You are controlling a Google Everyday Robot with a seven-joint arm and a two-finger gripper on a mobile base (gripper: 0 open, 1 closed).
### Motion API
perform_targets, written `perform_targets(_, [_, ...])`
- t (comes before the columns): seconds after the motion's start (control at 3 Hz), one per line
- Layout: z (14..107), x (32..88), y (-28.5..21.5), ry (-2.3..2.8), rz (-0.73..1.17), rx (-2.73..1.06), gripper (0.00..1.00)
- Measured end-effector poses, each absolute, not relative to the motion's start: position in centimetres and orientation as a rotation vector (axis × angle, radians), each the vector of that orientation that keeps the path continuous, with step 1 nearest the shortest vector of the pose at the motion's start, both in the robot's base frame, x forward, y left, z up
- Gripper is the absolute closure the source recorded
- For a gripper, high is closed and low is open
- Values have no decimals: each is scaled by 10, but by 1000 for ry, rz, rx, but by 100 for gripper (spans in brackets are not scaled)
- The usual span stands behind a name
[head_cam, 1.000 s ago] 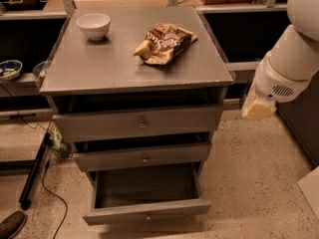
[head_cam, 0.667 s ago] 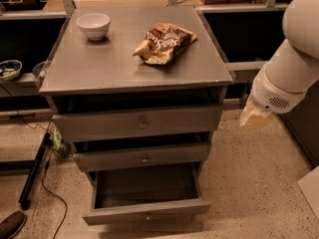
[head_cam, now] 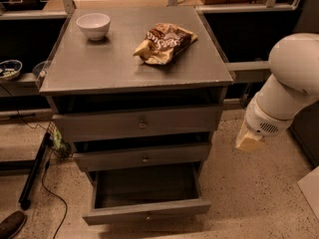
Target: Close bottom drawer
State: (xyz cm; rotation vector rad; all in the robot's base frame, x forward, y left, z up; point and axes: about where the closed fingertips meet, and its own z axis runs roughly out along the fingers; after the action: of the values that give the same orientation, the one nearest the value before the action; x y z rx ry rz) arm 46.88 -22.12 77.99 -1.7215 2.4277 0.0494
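your gripper (head_cam: 247,139) hangs right of the cabinet (head_cam: 114,66), well apart from the bottom drawer (head_cam: 147,209), which stands pulled out low-left of it; grip state unreadable.

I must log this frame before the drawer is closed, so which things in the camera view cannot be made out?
1. End effector, right of the cabinet beside the middle drawer: partly covered by the white arm.
2. Bottom drawer: rear in shadow under the middle drawer.
3. Dish at left: cut by the frame edge.
4. Shoe, lower left: cut by the corner.
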Motion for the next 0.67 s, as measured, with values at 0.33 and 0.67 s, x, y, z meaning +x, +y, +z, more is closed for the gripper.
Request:
perform_targets(0.33, [757,464,-221,2467,84,-1729,100])
perform_targets(0.67, [757,464,-221,2467,85,-1729,100])
